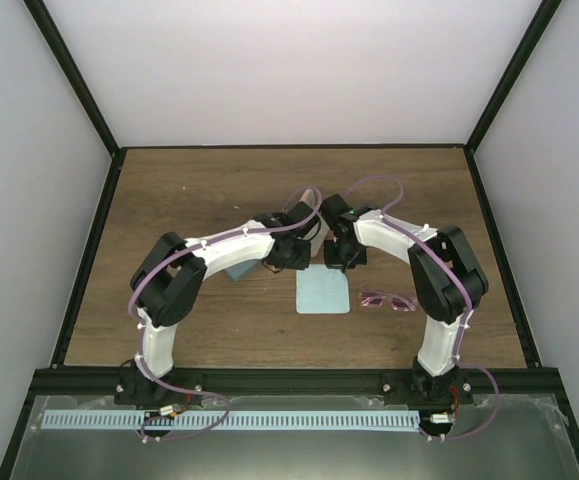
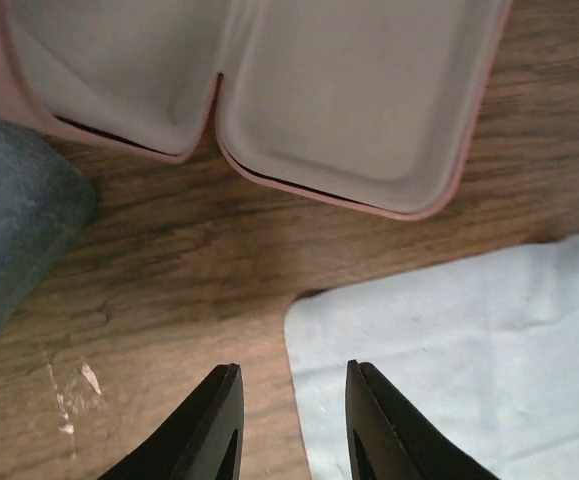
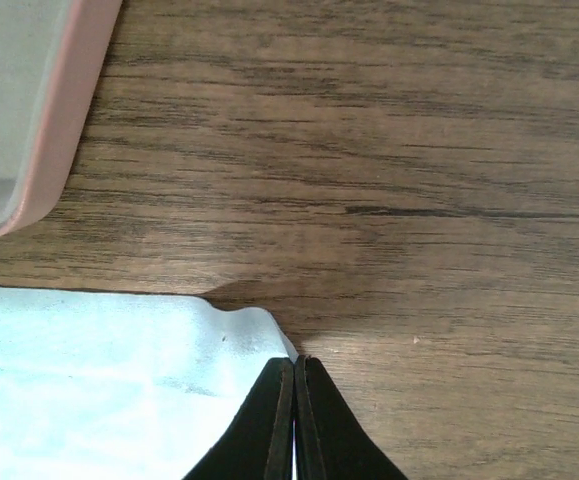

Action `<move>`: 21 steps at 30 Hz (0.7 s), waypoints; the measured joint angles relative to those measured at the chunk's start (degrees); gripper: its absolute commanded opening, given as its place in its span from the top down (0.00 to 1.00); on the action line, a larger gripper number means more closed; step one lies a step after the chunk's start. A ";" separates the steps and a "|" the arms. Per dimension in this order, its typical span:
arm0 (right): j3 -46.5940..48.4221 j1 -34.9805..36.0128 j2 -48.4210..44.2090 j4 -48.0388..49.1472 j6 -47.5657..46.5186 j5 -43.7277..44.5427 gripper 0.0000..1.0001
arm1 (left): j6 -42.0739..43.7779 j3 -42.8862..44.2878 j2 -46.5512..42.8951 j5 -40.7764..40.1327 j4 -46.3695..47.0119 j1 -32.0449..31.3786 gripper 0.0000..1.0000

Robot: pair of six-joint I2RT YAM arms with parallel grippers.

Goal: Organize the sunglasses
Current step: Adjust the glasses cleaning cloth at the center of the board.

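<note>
A pinkish-purple pair of sunglasses (image 1: 387, 300) lies flat on the wooden surface (image 1: 219, 190), just right of a pale blue cloth (image 1: 323, 293) and beside the right arm. The left hand (image 2: 292, 370) is spread with nothing between its fingers, over the cloth's edge and facing an open pink case (image 2: 369, 110); a blue-grey case (image 2: 19, 220) sits to one side. The right hand (image 3: 295, 365) is pressed together at the cloth's raised corner; whether it nips the fabric is unclear.
</note>
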 measured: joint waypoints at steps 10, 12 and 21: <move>0.00 0.00 0.00 0.07 -0.57 -0.39 0.99 | 0.31 0.42 3.10 2.45 0.98 0.87 0.72; 0.00 0.00 0.00 0.07 -0.59 -0.74 0.99 | 0.33 0.44 3.91 2.82 1.53 0.87 0.76; 0.00 0.00 0.00 0.09 -1.53 -1.68 0.99 | 0.33 0.85 5.84 2.99 3.54 0.87 0.78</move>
